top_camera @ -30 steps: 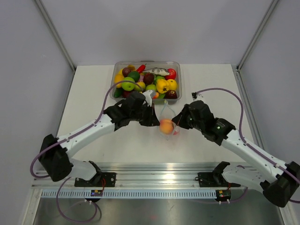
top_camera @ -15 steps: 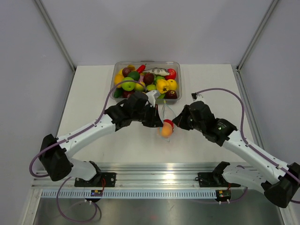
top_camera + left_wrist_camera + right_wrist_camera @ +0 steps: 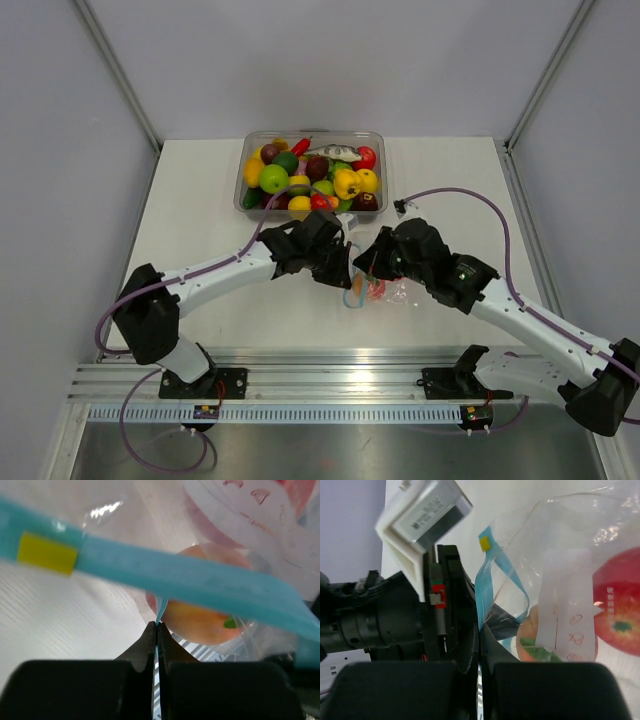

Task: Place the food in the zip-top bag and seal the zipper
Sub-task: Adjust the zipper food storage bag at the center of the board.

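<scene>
Left pincer (image 3: pixel 156 630) and right pincer (image 3: pixel 479 632) each pinch shut on the teal zipper (image 3: pixel 165 577) of the zip-top bag (image 3: pixel 378 291), which holds an orange fruit (image 3: pixel 200 622) and a red fruit (image 3: pixel 620 625).

Blurred zipper (image 3: pixel 175 577); red fruit (image 3: pixel 620 605) cut off at right edge

White table (image 3: pixel 200 200), fruit tub (image 3: pixel 312 133) at back, zip-top bag (image 3: pixel 385 291) centre
</scene>
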Motion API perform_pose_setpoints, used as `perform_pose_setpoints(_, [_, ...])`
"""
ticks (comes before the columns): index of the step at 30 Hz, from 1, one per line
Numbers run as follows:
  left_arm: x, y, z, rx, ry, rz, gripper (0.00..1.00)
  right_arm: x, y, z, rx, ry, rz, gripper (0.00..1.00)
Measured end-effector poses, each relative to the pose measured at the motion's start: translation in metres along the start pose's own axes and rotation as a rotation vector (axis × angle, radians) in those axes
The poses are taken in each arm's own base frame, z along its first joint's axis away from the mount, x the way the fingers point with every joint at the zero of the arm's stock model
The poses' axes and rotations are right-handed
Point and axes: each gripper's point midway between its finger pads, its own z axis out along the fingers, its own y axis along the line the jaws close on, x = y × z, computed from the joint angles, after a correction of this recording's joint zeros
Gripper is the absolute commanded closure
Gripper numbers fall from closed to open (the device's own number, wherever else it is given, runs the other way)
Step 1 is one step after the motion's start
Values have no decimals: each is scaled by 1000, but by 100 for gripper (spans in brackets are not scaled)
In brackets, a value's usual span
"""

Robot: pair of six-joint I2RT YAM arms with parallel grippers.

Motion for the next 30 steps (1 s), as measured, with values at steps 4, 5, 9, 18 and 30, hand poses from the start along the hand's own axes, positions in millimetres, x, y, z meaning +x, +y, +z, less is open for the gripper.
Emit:
perform_pose_setpoints(4, [7,0,6,-3,27,3,100,0,2,2,-10,-1,0,100])
perform_pose_setpoints(5, [6,-1,4,2,22,4,100,2,0,3,-7,1,0,100])
perform_pose_setpoints(9, [-3,-10,-9,30,-23,15,100,8,-12,7,31,8,1,100])
perform_pose_setpoints(18, [-18,-20,-31,63,-112,20,100,17,-50,13,207,15,1,93])
perform_pose_setpoints(30, [-15,-15,-23,52,-94,7,100,4,-11,-18,229,-48,-88,71])
